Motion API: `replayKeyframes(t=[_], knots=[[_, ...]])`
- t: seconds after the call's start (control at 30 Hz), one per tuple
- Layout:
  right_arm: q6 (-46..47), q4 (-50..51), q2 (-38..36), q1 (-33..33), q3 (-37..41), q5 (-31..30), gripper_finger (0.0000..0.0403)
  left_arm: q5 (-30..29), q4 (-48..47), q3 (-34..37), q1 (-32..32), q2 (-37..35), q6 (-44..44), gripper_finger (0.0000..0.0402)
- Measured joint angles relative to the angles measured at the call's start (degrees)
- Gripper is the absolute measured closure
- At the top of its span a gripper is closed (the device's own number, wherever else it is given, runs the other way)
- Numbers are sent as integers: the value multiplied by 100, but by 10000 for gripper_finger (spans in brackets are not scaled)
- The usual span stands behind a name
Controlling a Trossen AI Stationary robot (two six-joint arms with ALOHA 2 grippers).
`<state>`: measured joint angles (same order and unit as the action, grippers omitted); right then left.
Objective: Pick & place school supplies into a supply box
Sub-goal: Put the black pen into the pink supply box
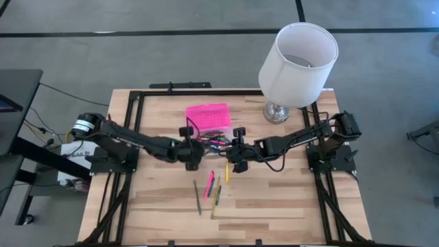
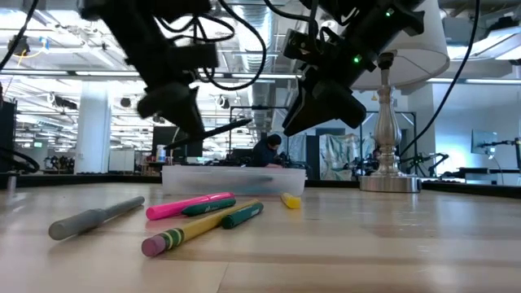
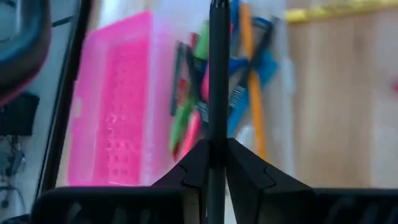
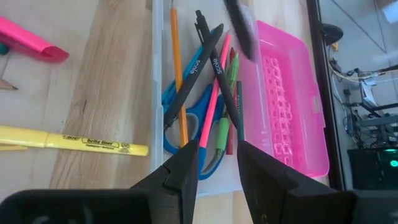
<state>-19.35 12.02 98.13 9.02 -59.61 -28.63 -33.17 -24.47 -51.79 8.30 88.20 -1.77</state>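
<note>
Two grippers hover over the open supply box [image 1: 209, 127] at the table's middle, the left gripper [image 3: 214, 163] pinching a dark pen [image 3: 217, 74] nearly level above it, the right gripper [image 4: 217, 163] spread empty over the scissors [image 4: 186, 118] and pens inside, loose markers [image 1: 209, 184] lying nearer.

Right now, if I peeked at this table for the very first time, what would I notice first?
Probably the bright pink lid of the supply box at the middle of the table, its clear base stuffed with colourful pens and blue scissors. Both grippers hover just above it: the left gripper pinches a thin black pen, and the right gripper has its fingers open. A big white lamp stands at the far right corner.
</note>
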Motion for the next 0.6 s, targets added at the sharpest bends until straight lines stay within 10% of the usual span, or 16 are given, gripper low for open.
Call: replayKeyframes(t=[0.3, 0.6], knots=[[137, 150, 0, 2, 0, 3, 297, 1584, 685, 2, -1157, 0, -326, 368], [148, 201, 0, 2, 0, 6, 297, 1774, 752, 2, -1603, 0, 42, 366]])
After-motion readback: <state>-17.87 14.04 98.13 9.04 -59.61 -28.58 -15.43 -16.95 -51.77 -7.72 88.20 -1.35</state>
